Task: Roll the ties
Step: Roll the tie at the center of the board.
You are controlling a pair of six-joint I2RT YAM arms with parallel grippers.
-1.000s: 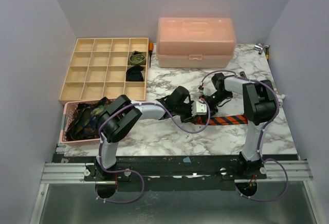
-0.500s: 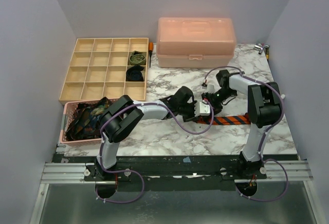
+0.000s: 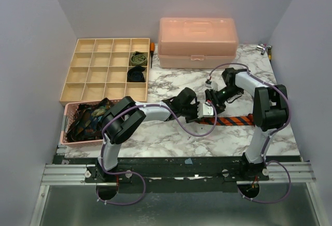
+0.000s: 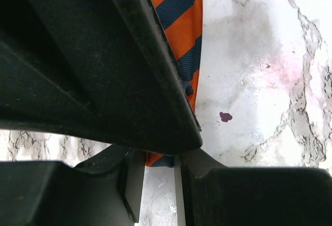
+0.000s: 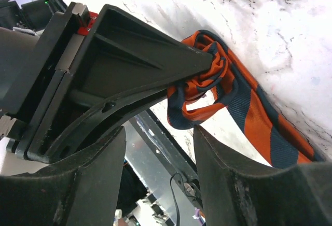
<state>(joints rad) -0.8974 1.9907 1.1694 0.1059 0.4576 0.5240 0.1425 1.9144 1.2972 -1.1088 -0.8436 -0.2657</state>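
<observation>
**Right gripper (image 3: 211,97) backs off and opens; left gripper (image 3: 202,113) holds the roll**

Compared with a second ago, the right gripper sits farther toward the upper right of the top view, clear of the tie (image 3: 236,120). Its fingers (image 5: 78,184) now stand partly apart with nothing between them. The left gripper, at the centre of the top view, has its fingers clamped on the coiled end (image 5: 199,88) of the tie. Seen from the right wrist, that coil is only a turn or two, loose and lopsided, pinched at the very tip. The rest of the tie lies flat on the table (image 3: 171,132), running toward the right edge of the top view under the right arm.

From where I stand, the rolling has barely begun. The left grip should stay firm on the core and turn it so the flat tail winds on squarely, edge over edge. The open right gripper looks best used coming down on the tail just beside the coil, keeping it taut and straight as it feeds in. Any slack would probably let the roll go cone-shaped or spring open, since the fabric looks slippery.

Two rolled ties (image 3: 138,58) already sit in the tray (image 3: 78,88) at upper left, and more wait in the basket (image 3: 67,132) at lower left. This roll should end up tight enough to fit a compartment.
</observation>
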